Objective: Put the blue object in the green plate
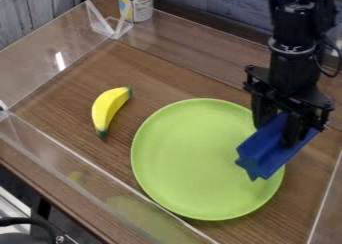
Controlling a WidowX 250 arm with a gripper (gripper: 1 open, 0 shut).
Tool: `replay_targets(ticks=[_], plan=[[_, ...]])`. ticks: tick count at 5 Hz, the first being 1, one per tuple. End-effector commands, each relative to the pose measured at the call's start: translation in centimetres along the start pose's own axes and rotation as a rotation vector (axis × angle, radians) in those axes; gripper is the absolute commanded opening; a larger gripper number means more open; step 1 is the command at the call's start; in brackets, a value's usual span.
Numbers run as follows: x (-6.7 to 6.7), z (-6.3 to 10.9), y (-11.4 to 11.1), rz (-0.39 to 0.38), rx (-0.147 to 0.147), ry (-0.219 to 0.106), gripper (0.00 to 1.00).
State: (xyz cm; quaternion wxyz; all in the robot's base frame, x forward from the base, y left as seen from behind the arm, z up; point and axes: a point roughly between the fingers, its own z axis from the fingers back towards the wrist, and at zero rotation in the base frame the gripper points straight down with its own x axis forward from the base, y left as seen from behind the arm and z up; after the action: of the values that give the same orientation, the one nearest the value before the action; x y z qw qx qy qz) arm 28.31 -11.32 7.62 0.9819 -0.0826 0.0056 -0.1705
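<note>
The blue object (270,150), a ridged royal-blue block, hangs tilted over the right part of the green plate (187,158), its lower end close to the plate's surface near the right rim. My gripper (286,123) comes straight down from above and is shut on the block's upper end; the black fingers (262,108) flank it. Whether the block touches the plate I cannot tell.
A yellow banana (110,108) lies on the wooden table left of the plate. Clear acrylic walls (54,48) ring the work area. A can with a multicoloured label (134,4) stands at the back, beyond the wall.
</note>
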Motion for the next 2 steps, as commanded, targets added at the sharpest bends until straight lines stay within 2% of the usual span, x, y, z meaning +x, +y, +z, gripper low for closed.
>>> replay_targets(ticks=[1, 2], plan=[[0.81, 2.69, -0.1, -0.012, 0.004, -0.09, 0.0], [0.73, 3.02, 0.02, -0.012, 0.003, -0.096, 0.0]])
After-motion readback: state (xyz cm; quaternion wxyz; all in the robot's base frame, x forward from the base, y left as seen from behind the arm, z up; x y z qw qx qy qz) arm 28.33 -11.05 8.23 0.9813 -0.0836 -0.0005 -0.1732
